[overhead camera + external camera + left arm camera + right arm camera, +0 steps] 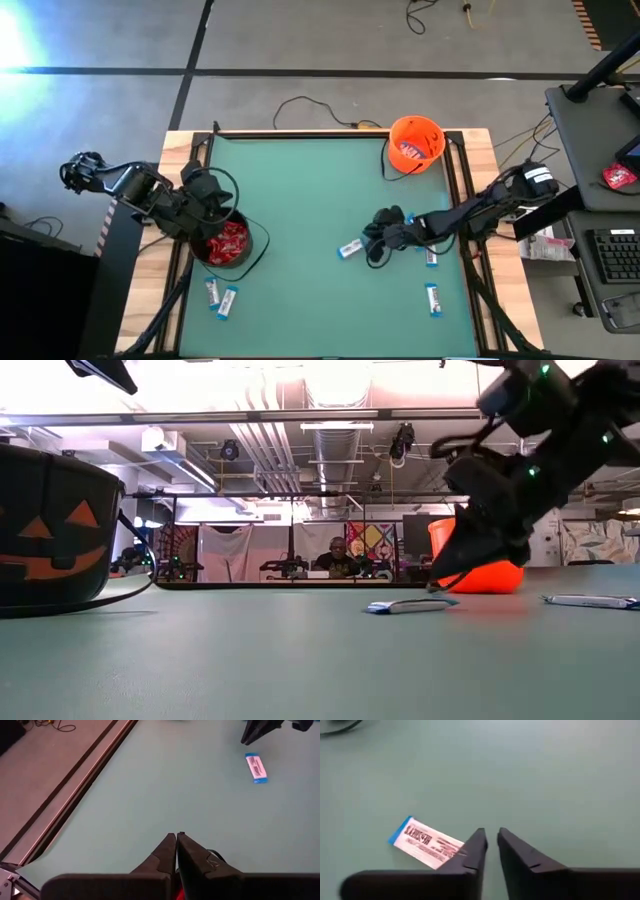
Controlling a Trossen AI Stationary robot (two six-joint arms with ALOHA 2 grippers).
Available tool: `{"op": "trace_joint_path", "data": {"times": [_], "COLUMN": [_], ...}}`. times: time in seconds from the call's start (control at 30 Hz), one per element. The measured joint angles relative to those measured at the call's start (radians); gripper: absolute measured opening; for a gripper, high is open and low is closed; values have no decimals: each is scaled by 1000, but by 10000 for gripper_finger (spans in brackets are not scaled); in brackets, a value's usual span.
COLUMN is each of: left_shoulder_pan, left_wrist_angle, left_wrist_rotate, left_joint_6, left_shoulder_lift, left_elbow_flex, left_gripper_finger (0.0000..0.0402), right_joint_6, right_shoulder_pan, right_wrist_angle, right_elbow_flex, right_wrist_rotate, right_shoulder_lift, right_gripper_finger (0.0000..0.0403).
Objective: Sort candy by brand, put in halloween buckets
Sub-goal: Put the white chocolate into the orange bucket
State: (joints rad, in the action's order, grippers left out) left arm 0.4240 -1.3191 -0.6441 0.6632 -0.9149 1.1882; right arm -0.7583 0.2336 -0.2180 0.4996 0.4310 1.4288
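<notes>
orange bucket, black bucket (orange face), green table

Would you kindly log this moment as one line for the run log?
left pincer: shut, above black bucket | right pincer: slightly open, empty, beside white-and-blue bar | orange bucket: holds candy

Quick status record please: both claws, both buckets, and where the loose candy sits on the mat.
left claw: shut, empty, over the black bucket
right claw: slightly parted, holding nothing, beside a white-and-blue bar mid-mat
black bucket: holds red packets
orange bucket: far right corner, some candy inside
loose bars: two near the black bucket, two on the right
</notes>
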Motion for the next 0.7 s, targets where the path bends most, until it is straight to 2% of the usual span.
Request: {"op": "trace_joint_path", "data": {"times": [0.17, 0.33, 0.47, 0.6, 0.7], "left_shoulder_pan": [0, -1, 2, 23, 77], "left_wrist_angle": [12, 131, 169, 181, 190], "left_wrist_rotate": [9, 113, 188, 294, 314], "left_joint_6": [4, 44, 135, 226, 333], "left_shoulder_lift": [-4, -22, -90, -160, -195], "left_elbow_flex": [-9, -34, -17, 34, 67], "left_gripper_finger": [0, 0, 0, 0, 0], "right_joint_6": [149, 376, 496, 605, 679], "right_shoulder_pan": [25, 9, -32, -55, -60], "right_wrist_angle": [-15, -175, -235, -297, -354], "right_elbow_flex": [33, 36, 65, 102, 120], "right_wrist_rotate": [-4, -168, -310, -431, -482], "right_shoulder_lift": [7, 69, 172, 280, 344], "right_gripper_finger": [137, 204, 223, 225, 219]}}
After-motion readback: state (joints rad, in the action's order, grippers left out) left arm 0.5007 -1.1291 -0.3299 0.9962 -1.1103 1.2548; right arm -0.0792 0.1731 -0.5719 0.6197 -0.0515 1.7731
